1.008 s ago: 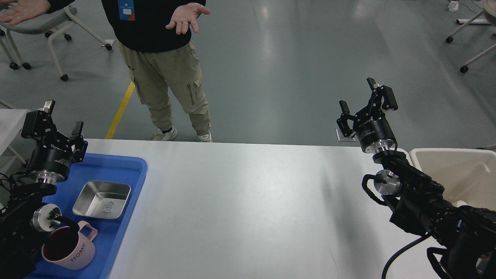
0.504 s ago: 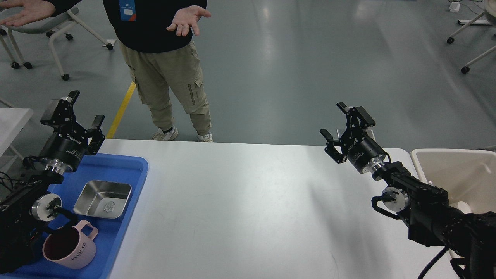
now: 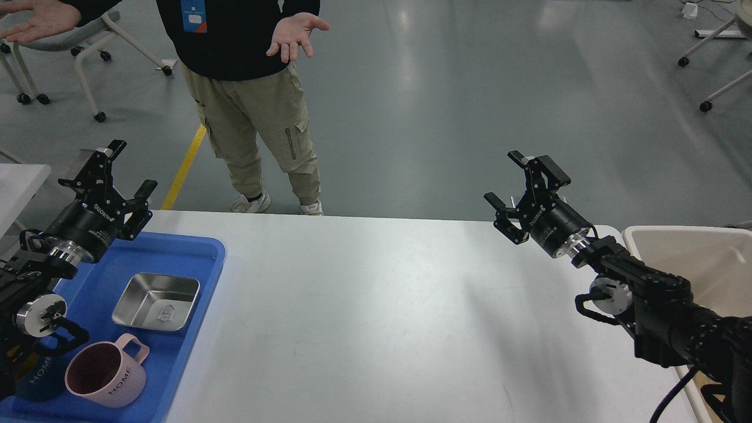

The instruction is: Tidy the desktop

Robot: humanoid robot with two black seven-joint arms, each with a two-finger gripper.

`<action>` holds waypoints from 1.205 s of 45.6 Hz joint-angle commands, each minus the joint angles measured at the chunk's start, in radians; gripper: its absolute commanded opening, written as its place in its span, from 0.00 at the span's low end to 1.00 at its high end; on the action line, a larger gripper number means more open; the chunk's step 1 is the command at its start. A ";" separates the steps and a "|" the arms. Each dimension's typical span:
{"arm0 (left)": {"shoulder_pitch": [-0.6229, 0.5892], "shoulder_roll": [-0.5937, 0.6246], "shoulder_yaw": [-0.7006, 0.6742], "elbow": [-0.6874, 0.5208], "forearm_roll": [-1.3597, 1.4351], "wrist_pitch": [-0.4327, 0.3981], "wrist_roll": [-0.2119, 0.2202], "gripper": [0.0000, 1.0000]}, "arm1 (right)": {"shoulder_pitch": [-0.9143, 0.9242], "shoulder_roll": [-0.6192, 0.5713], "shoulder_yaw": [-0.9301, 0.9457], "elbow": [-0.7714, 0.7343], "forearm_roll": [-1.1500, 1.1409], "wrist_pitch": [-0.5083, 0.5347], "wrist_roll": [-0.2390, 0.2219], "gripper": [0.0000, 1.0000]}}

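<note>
Arms have been swung inward at the two sides of the bare white worktop [image 3: 364,317]; left end effector [image 3: 111,167] and right end effector [image 3: 520,179] are held apart, empty, so tidying looks done.

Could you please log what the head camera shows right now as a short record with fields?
surface: white desktop, bare in the middle
left side: blue tray holding a steel dish and a pink mug
right side: beige bin at the table edge
left gripper: raised, fingers apart, holding nothing
right gripper: raised, fingers apart, holding nothing
background: person standing beyond the table, palms up
</note>
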 commanded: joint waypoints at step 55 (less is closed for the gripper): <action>0.013 -0.054 -0.124 0.009 -0.020 0.032 -0.081 0.96 | -0.061 -0.031 0.215 0.042 0.019 -0.215 -0.006 1.00</action>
